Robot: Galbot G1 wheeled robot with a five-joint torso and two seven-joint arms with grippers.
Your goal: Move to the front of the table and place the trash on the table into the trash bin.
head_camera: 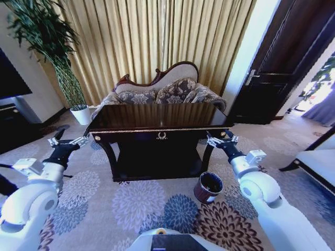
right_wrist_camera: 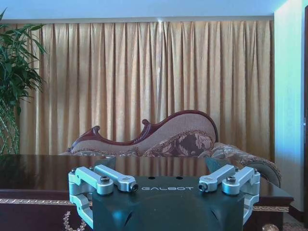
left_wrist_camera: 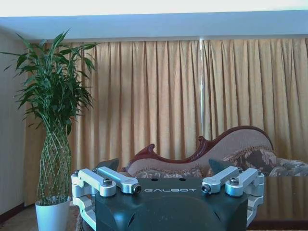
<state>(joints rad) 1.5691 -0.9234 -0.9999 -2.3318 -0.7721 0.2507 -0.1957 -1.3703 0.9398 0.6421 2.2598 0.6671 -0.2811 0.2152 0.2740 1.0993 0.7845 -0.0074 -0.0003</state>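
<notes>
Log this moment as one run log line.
base: facing table | left gripper: open, raised | right gripper: open, raised | trash bin: floor, front-right

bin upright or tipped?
Upright: the trash bin stands on the carpet by the table's front right leg, round mouth facing up.

The table (head_camera: 157, 117) top is too glossy and foreshortened to make out any trash on it.

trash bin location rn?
Head view: the trash bin stands on the carpet off the table's front right leg, just ahead of the right arm.
</notes>
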